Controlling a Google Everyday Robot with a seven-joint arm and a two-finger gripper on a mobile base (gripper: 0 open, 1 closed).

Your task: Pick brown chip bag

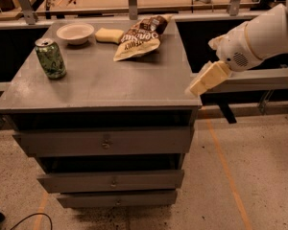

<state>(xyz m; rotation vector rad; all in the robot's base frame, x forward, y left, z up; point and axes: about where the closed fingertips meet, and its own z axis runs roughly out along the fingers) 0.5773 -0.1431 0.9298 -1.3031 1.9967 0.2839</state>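
The brown chip bag (137, 39) lies flat at the back of the grey cabinet top (110, 80), its dark brown end toward the back right and its tan end with white lettering toward the front left. My gripper (207, 79), cream-coloured on a white arm, hangs just off the cabinet's right edge above top height. It is well to the right of the bag and nearer the front, and it touches nothing.
A green can (50, 57) stands at the left of the top. A white bowl (75, 32) and a yellow sponge-like block (109, 34) sit at the back, left of the bag. Drawers (105, 142) are below. A wooden bench runs behind.
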